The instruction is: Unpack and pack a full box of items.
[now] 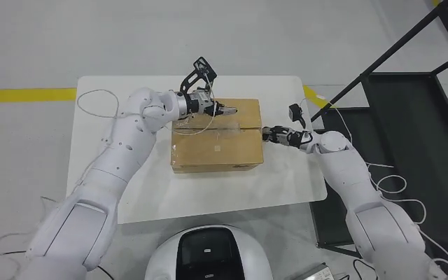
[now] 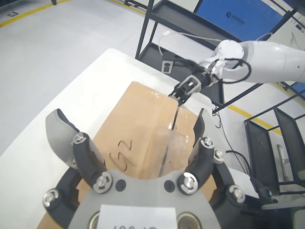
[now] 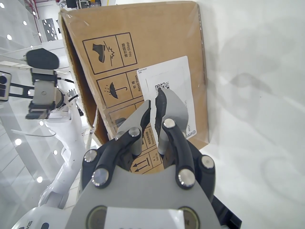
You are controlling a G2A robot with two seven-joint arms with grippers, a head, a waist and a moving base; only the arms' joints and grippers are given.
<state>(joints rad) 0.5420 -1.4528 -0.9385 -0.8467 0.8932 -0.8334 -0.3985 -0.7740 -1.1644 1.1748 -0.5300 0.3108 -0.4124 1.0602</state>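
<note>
- We are holding the fingers of the left gripper (image 2: 128, 117) spread; the cardboard box (image 1: 217, 148) is lying just beneath them.
- The fingers of the right gripper (image 3: 154, 97) are pressing together, the box end just ahead.

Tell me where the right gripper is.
In the top view, the right gripper sits at the right end of the cardboard box, at its top seam.

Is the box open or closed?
Closed. The box has both top flaps lying flat, and they meet at a seam covered by clear tape.
</note>
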